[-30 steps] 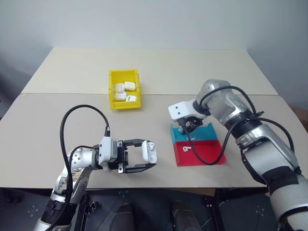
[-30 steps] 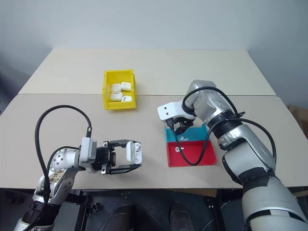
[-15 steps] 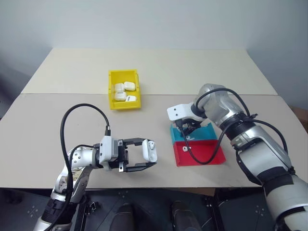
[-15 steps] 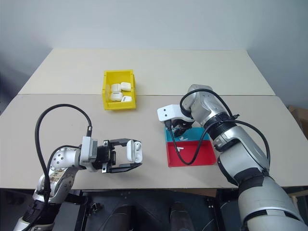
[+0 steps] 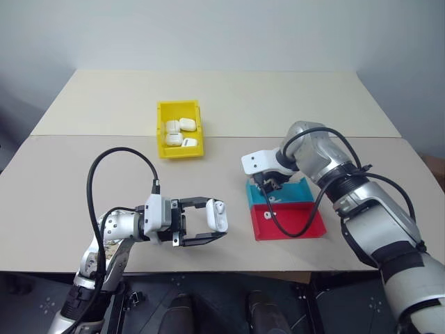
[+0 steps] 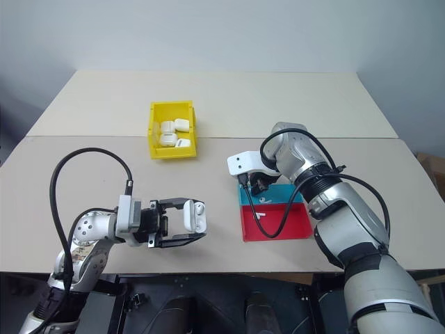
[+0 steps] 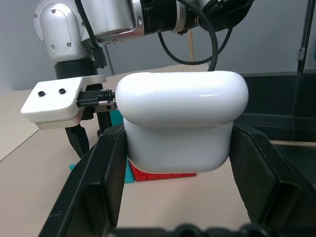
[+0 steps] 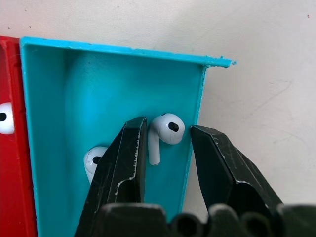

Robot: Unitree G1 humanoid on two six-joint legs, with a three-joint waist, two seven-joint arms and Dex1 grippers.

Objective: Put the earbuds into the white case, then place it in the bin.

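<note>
Right wrist view: right gripper (image 8: 168, 143) fingers straddle an earbud (image 8: 165, 131), unclenched; next, pinch. Left gripper (image 5: 208, 223) grasps the white case (image 5: 217, 216).

Setting: bare test lab. Two plain beige tables (image 5: 278, 104) pushed together against an unmarked grey-white wall (image 5: 222, 31). Only props on top: a yellow bin (image 5: 164, 132), a blue-and-red tray (image 5: 306, 221). No furnishings or household clutter.
</note>
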